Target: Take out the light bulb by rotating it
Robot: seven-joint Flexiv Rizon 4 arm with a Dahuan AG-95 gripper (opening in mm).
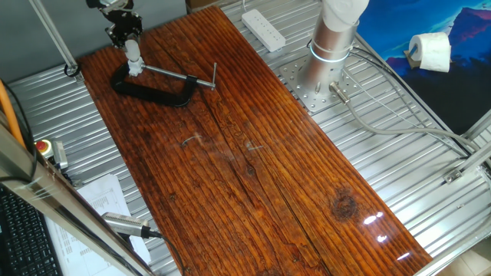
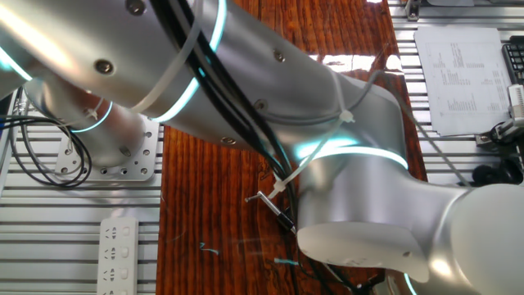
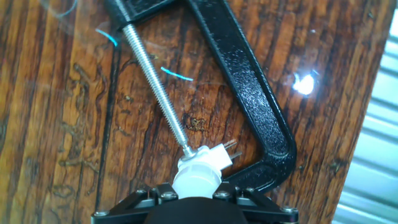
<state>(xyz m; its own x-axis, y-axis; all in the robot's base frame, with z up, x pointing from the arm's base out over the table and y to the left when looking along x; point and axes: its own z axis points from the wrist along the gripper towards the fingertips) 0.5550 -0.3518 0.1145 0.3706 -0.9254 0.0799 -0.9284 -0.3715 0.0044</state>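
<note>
The light bulb (image 3: 196, 179) sits directly under the gripper (image 1: 132, 50), its long axis running straight along the fingers and upright off the surface (image 1: 253, 161) (base pinned in the black C-clamp (image 3: 249, 87)); whether the fingers are closed on it I cannot tell

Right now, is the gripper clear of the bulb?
No. In the hand view the gripper sits right at the light bulb, which is held in the black C-clamp.
</note>
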